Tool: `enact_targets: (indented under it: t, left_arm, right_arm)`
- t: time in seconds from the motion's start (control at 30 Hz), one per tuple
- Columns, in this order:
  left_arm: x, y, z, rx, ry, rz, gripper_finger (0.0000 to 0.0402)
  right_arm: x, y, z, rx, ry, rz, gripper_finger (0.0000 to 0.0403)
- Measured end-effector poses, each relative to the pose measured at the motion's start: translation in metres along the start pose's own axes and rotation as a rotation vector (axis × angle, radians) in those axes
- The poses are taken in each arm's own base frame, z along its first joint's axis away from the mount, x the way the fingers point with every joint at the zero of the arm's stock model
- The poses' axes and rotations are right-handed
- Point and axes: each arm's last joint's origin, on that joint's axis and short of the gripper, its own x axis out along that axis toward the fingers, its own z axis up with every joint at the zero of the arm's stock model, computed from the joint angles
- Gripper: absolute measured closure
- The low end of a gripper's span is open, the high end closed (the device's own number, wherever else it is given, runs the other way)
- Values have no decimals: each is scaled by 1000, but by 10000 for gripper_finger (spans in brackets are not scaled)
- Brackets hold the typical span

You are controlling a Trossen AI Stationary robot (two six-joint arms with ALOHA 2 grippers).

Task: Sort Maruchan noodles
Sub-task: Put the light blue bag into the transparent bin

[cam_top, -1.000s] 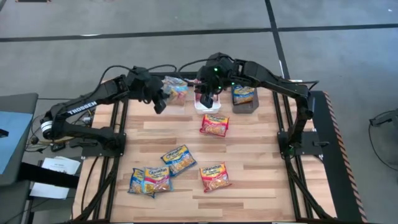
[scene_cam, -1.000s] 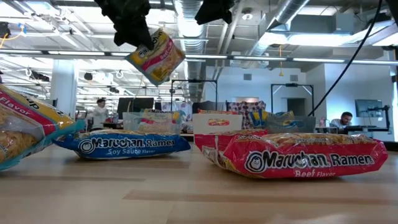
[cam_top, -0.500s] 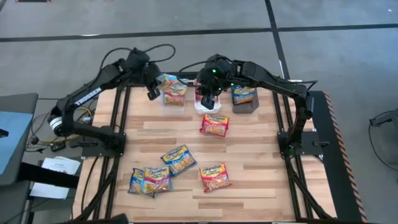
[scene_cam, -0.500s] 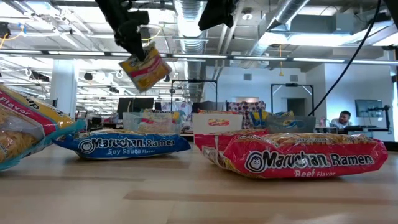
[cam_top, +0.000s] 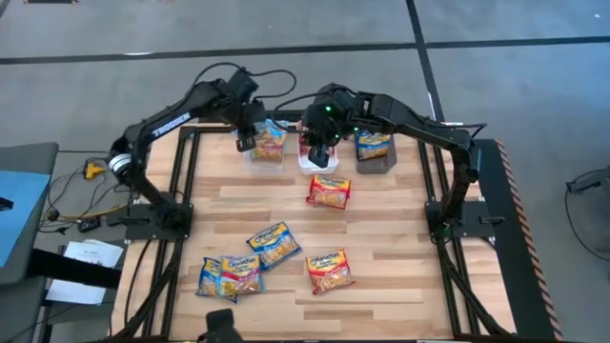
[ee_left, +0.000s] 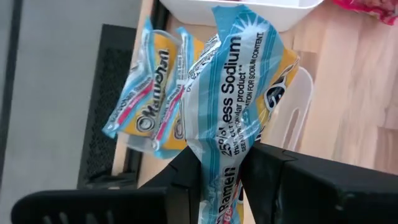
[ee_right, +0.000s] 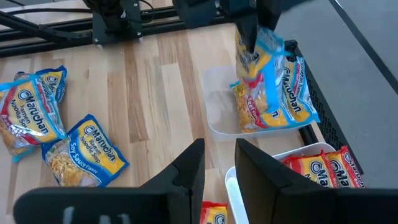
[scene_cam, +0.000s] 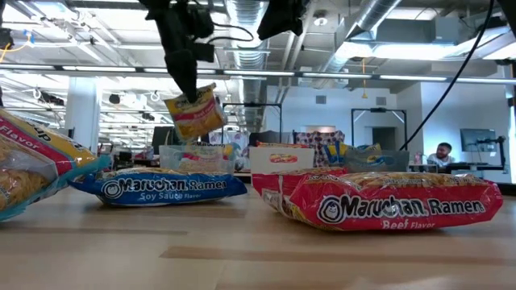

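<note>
Wooden table (cam_top: 381,238): noodle packets (cam_top: 329,270), bins (cam_top: 376,162)

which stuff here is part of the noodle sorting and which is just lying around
Part of the job:
- light-blue packet pinched in the left gripper over the clear bin
- white bin, grey bin
- loose packets on the table
- right gripper, holding nothing

Lying about:
- blue pad beside the table

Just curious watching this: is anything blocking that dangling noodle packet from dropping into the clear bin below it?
Nothing visible does. The left tool holds the noodle packet above the clear bin, which already contains similar packets but is open on top.
</note>
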Motion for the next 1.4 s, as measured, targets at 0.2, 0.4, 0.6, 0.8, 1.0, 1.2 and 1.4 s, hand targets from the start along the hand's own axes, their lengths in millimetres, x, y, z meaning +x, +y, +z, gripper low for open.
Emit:
enact_targets:
  t: [0.2, 0.4, 0.6, 0.8, 1.0, 1.2, 1.4]
  left_arm:
    - [24, -2, 1, 50, 81, -54, 329]
    - [41, -6, 4, 102, 125, -87, 329]
    - [64, -7, 5, 123, 185, -104, 329]
    - [77, -8, 4, 139, 227, -110, 329]
    - [87, -12, 8, 172, 235, -99, 324]
    - [90, -12, 12, 198, 234, -57, 299]
    - [90, -14, 13, 181, 228, -61, 255]
  right_arm:
    - [0, 0, -1, 1, 10, 1, 290]
    - [0, 0, -1, 5, 12, -4, 290]
    - [0, -1, -1, 9, 15, -6, 290]
    - [0, -1, -1, 10, 14, -7, 290]
    - [0, -1, -1, 10, 15, -8, 290]
    - [0, -1, -1, 10, 15, -8, 290]
    - [0, -1, -1, 12, 15, -8, 290]
